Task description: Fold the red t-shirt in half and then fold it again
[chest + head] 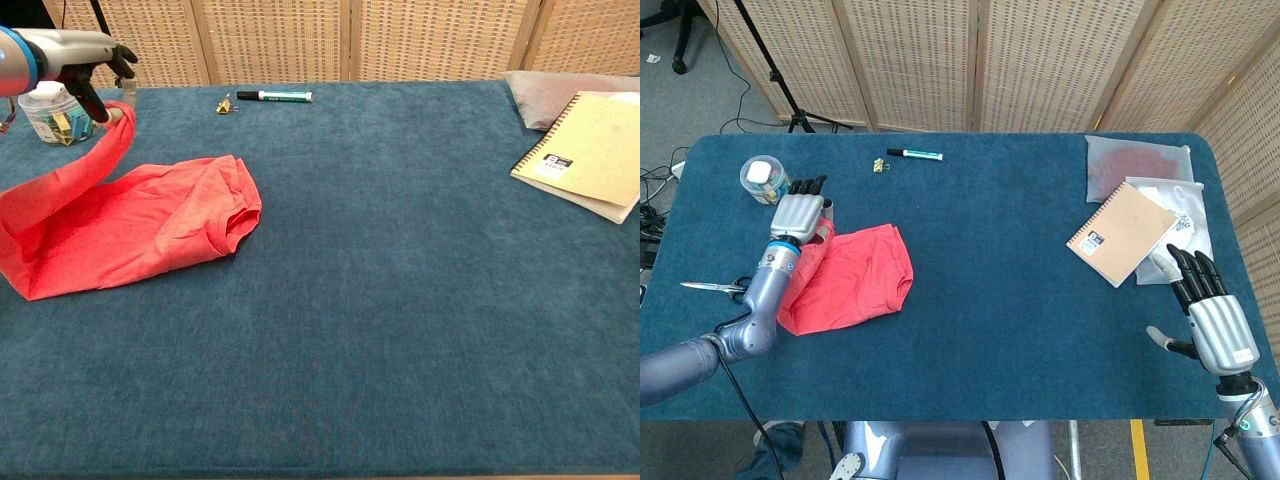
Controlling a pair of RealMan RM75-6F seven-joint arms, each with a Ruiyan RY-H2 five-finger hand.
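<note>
Carrying one end of the red t-shirt (140, 225) up off the counter (1000, 250) in the left robot hand (798, 215), fingers pinching the cloth, rest of the shirt lying at the counter's left side. Likely risks: thin grip slipping so the raised end drops short, or fabric bunching into a crooked fold. Close by: scissors (712, 288) at the left edge, jar (762, 179) just behind the hand, easily knocked. Farther right: clip (880, 164), marker (916, 154), notebook (1120, 235), plastic pouches (1137, 165). Right robot hand (1208, 310) spread, holding nothing, near the right edge.
</note>
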